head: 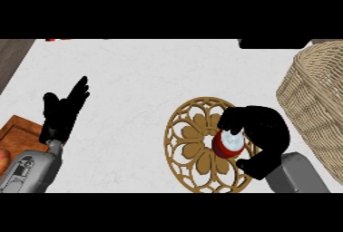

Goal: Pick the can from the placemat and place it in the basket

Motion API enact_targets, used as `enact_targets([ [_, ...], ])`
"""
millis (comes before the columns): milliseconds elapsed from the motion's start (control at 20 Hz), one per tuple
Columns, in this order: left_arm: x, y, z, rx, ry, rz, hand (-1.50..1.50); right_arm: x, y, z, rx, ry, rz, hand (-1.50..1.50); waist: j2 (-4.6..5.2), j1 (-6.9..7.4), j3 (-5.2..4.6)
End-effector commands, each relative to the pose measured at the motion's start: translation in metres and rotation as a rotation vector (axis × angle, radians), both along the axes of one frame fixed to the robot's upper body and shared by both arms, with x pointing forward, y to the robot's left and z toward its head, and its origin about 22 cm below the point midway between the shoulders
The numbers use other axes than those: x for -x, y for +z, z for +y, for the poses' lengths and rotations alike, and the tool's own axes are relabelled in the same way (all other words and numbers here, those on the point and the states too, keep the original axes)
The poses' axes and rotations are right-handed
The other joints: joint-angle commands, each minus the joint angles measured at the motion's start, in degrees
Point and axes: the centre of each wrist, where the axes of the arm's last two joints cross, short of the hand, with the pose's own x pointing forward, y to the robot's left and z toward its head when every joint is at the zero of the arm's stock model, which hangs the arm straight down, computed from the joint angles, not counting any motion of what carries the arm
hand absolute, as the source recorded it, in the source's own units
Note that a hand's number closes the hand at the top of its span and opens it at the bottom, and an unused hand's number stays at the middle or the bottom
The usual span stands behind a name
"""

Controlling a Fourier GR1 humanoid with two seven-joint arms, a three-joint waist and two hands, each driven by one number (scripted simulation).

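A white, faintly marbled table (147,77) fills most of the view under even light. Past its left edge runs a strip of dark wood-grain floor (13,56). A brown wooden board (20,133) lies at the table's near left corner.

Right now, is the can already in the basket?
No. The can is over the round placemat, with the right hand curled round it, and the wicker basket stands apart to its right.

You see a red can (227,144) w/ a silver top on the right side of the round gold placemat (194,145), & the big woven basket (315,95) sits near, at the right.
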Motion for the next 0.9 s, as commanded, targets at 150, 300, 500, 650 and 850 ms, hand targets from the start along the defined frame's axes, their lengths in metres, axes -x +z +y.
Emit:
enact_targets([
  [150,0.009,-0.014,0.012,-0.066,0.03,0.024,0.0,0.016,0.014,-0.033,0.189,-0.256,-0.113,-1.5,-0.8,-1.79,-0.45],
  [300,-0.003,0.006,0.012,-0.056,0.051,0.013,0.0,0.003,0.046,-0.086,0.492,-0.424,-0.199,-1.5,-0.93,-2.76,-0.52],
  [500,0.0,-0.001,0.011,-0.059,0.041,0.006,0.0,-0.006,0.103,-0.133,0.849,-0.456,-0.307,-1.5,-0.72,-2.01,-0.55],
  [650,0.008,-0.005,0.001,-0.063,0.028,0.004,0.0,0.002,0.123,-0.158,1.068,-0.304,-0.327,-1.5,-0.86,-1.39,-0.41],
  [850,0.006,0.005,0.006,-0.061,0.014,0.006,0.0,0.005,0.134,-0.158,1.184,-0.113,-0.319,-1.5,-0.76,-0.79,-0.38],
])
